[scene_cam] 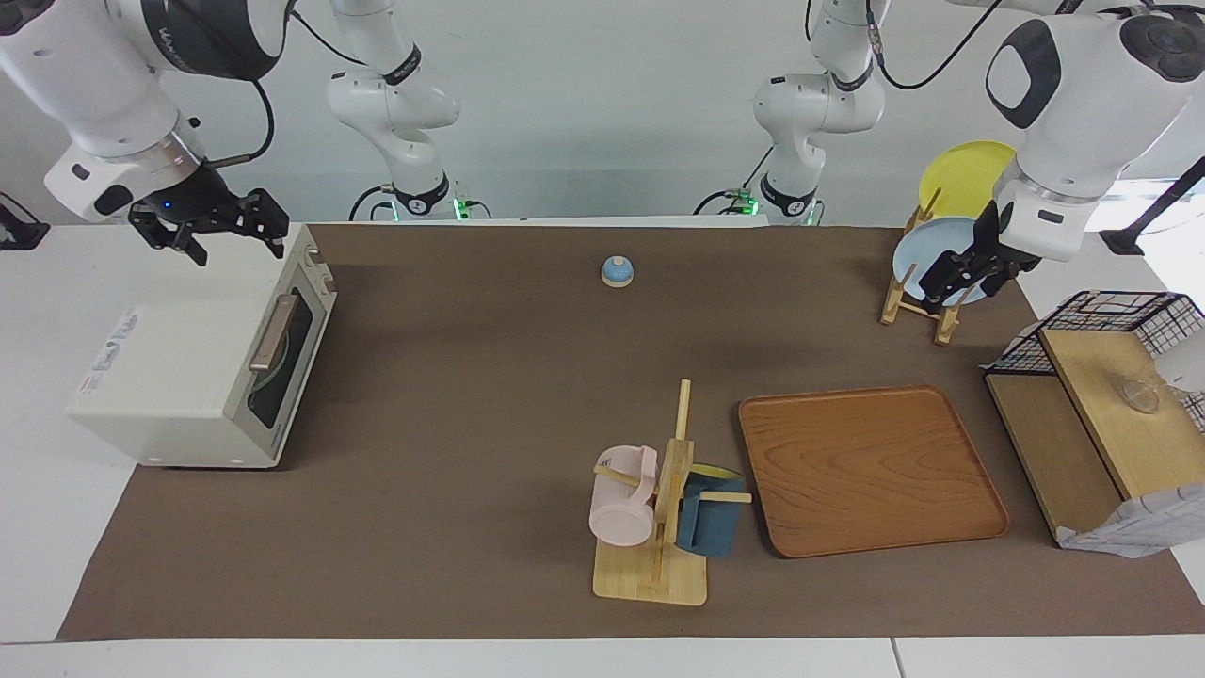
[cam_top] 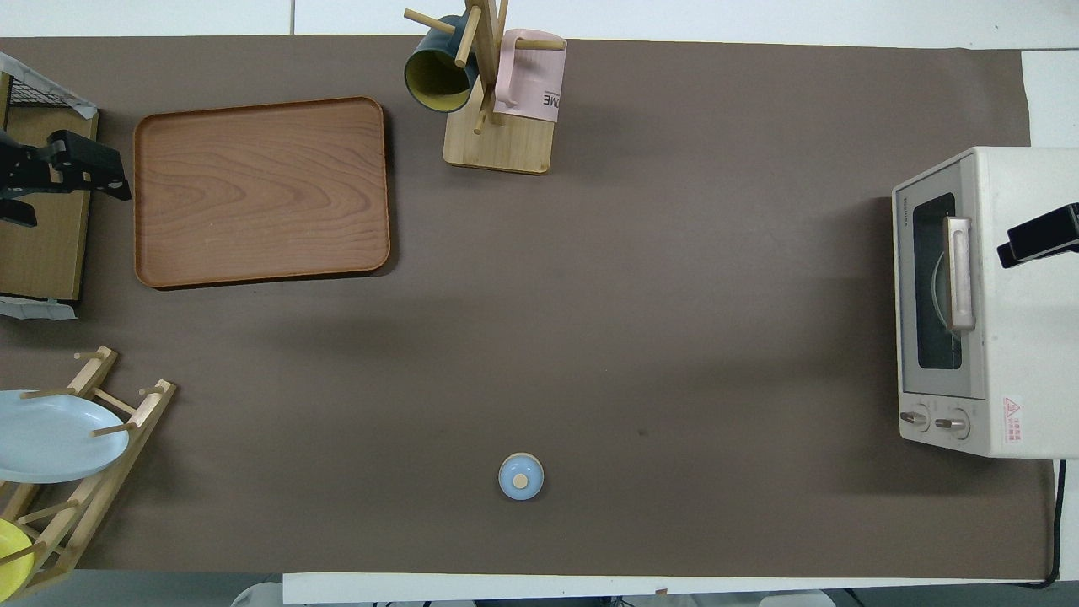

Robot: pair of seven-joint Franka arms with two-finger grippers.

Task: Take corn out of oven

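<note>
Two arms raised, both grippers spread wide and holding nothing. Oven [scene_cam: 202, 363], cream-white, at the right arm's end of the table; door shut, bar handle across dark glass. Right gripper [scene_cam: 215, 224] over the oven top. Left gripper [scene_cam: 960, 273] by the wooden box. Corn not visible.

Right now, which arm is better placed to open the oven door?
The right. The right gripper hangs open over the oven, near its handle; the left gripper waits by the wooden box.

White table [scene_cam: 38, 311], brown mat [scene_cam: 471, 377] across it, plain pale wall [scene_cam: 602, 94], even light
</note>
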